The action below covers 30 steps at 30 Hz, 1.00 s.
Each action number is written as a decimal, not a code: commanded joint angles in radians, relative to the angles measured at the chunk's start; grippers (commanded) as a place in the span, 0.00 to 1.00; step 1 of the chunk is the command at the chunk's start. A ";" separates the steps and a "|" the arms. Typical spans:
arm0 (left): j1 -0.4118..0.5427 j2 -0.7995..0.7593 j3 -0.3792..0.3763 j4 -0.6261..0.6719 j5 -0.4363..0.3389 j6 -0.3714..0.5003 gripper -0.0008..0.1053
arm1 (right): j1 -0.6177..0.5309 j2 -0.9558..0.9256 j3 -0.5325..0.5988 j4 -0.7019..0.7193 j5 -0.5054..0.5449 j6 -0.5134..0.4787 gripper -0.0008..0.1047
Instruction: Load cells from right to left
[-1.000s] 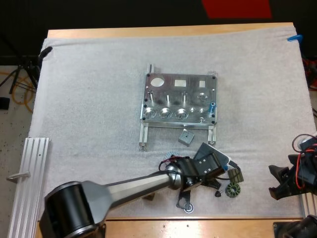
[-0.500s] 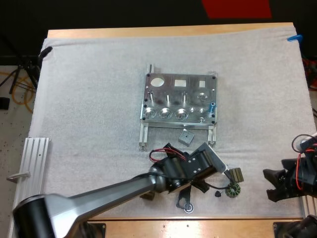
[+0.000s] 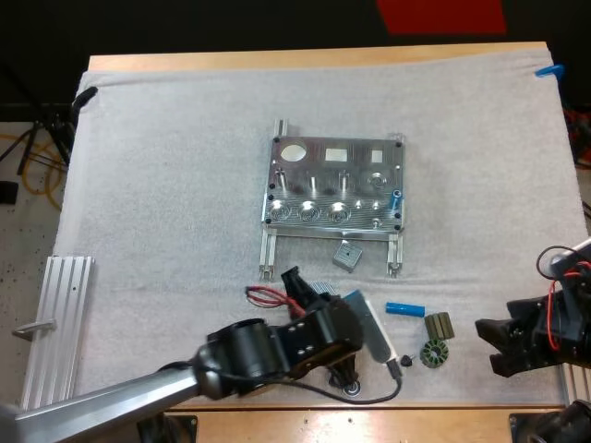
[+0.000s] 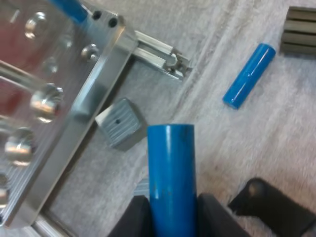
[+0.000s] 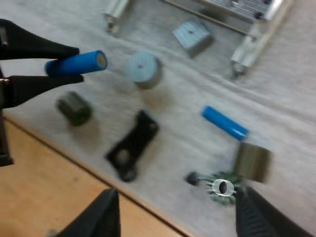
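Note:
My left gripper [image 3: 338,324] hangs over the mat's near edge, shut on a blue cylinder [image 4: 171,168] that stands up between its fingers [image 4: 132,219]. The same held cylinder [image 5: 76,63] juts from that gripper in the right wrist view. A second blue cylinder [image 3: 404,333] [image 4: 248,75] [image 5: 224,123] lies loose on the mat. The metal fixture [image 3: 337,189] [image 4: 54,94] sits mid-mat with one blue cylinder [image 3: 396,197] standing at its right end. My right gripper [image 3: 490,347] [image 5: 180,217] is open at the mat's right edge, holding nothing.
Near the left gripper lie a grey block [image 3: 346,256] [image 5: 192,33], a dark toothed ring [image 3: 432,354] [image 5: 222,187], an olive block [image 3: 440,326], a black bracket [image 5: 132,145] and a grey round part [image 5: 142,69]. An aluminium rail [image 3: 55,323] lies at the left edge.
My left arm has drawn back to the left with a blue cylinder in its fingers, uncovering the loose cylinder on the mat. My right gripper has edged left.

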 commanded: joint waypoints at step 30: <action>-0.002 -0.261 0.045 -0.066 0.169 0.174 0.01 | 0.001 0.221 -0.002 -0.215 -0.419 0.111 0.49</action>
